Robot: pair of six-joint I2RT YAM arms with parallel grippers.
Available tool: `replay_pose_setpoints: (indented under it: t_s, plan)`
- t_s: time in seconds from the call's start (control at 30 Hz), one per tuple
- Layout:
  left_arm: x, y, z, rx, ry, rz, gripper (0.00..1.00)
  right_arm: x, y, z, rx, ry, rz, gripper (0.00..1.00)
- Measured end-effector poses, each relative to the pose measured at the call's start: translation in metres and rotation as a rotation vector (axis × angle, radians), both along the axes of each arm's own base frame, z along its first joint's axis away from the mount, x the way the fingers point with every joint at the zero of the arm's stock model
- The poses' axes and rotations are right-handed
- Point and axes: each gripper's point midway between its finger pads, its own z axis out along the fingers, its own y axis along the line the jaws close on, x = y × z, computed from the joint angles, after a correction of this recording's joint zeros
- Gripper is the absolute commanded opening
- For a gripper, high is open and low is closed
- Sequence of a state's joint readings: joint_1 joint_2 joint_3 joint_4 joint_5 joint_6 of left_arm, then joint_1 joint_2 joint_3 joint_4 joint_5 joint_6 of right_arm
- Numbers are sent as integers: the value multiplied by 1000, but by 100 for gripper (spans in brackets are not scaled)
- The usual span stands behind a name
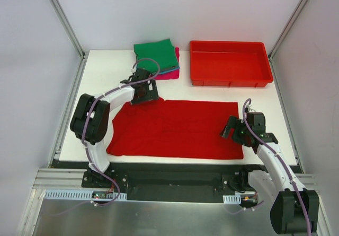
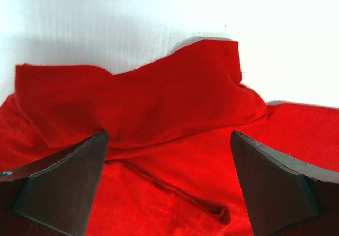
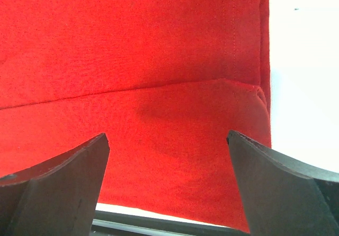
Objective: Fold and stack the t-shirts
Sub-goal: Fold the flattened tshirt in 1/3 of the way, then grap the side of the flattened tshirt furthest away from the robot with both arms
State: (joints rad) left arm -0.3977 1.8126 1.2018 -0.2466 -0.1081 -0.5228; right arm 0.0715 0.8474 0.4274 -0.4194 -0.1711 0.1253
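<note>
The left gripper (image 2: pixel 169 140) has its jaws wide apart, gripping nothing, above the bunched far-left corner of the red t-shirt (image 1: pixel 175 130). The right gripper (image 3: pixel 167 140) is equally wide above its near-right corner. The shirt lies spread on the white table (image 1: pixel 100 77). Farther, a folded green t-shirt (image 1: pixel 155 55) lies on a pink t-shirt (image 1: pixel 169 77), left of a red bin (image 1: pixel 230 62).
</note>
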Motion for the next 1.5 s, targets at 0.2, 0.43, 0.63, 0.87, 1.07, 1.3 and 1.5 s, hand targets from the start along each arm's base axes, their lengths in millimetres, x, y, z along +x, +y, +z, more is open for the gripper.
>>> replay_pose_setpoints:
  t_s: [0.2, 0.43, 0.63, 0.87, 1.07, 1.3, 1.5]
  plan:
    - [25, -14, -8, -7, 13, -20, 99, 0, -1, 0, -4, 2, -3, 96]
    - [80, -15, -1, 22, -44, -4, 99, 0, -3, -1, -12, 3, -9, 96]
    - [120, -1, 45, 66, -172, 25, 99, 0, -5, -1, -22, 3, -15, 96]
    - [75, 19, 36, 87, -92, 40, 88, 0, -6, -2, -28, 3, -20, 96]
    - [70, 47, 21, 58, -15, 92, 77, -1, -6, -2, -29, 6, -19, 96]
    - [122, 73, 10, 26, -35, 149, 63, -2, -6, -3, -31, 10, -17, 96]
    - [130, 61, -19, 18, 13, 99, 50, -2, -7, -5, -34, 22, -19, 96]
